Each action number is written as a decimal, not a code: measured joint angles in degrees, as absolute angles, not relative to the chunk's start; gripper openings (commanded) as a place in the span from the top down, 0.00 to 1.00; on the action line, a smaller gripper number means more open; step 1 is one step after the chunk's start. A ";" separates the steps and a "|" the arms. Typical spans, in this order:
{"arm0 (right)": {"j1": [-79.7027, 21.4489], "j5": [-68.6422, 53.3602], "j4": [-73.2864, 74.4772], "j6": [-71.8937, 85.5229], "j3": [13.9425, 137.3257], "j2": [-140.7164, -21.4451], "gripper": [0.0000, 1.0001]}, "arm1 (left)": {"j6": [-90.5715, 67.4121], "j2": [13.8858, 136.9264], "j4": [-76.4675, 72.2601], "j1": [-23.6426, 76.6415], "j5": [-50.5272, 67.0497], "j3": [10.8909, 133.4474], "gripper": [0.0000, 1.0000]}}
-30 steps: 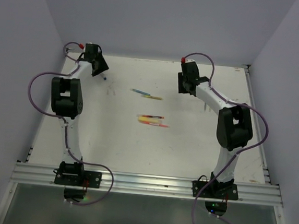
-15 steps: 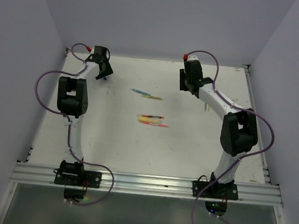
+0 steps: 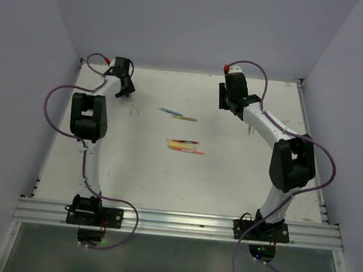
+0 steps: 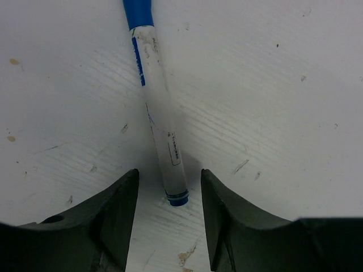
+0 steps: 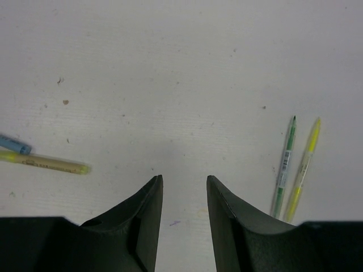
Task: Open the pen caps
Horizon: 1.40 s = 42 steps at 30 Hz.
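A blue-and-white pen lies on the table with its blue cap on, pointing away from my left gripper. That gripper is open, and its fingertips stand either side of the pen's blue rear end without touching it. In the top view the left gripper is at the back left and hides this pen. My right gripper is open and empty over bare table, at the back right in the top view. A green pen and a yellow pen lie to its right.
A blue pen and a pale yellow pen lie at the left of the right wrist view, mid-table in the top view. Three more pens lie nearer the arms. Walls enclose the table on three sides.
My left arm has swung a little right and down, bringing its gripper over the blue-and-white pen. My right arm's elbow has shifted right; its gripper has barely moved.
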<state>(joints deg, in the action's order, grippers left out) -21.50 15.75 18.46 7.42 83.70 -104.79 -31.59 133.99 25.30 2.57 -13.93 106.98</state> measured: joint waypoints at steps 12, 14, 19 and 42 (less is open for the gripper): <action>-21.50 15.42 18.41 7.68 82.37 -102.98 0.59 | -30.33 134.58 24.03 1.17 -12.86 107.31 1.00; -21.50 15.25 18.46 7.86 82.24 -102.76 0.59 | -30.33 134.23 22.70 1.04 -12.71 106.30 1.00; -21.50 13.41 18.15 9.58 79.44 -100.01 0.47 | -30.33 127.46 20.03 0.82 -12.69 96.47 1.00; -24.29 -33.04 -15.46 42.89 50.50 -87.11 0.40 | -42.74 62.22 -20.36 2.63 36.18 21.63 1.00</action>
<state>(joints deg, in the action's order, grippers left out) -24.29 -33.04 -15.46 42.89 50.50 -87.11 -42.74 62.22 -20.36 2.63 36.18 21.63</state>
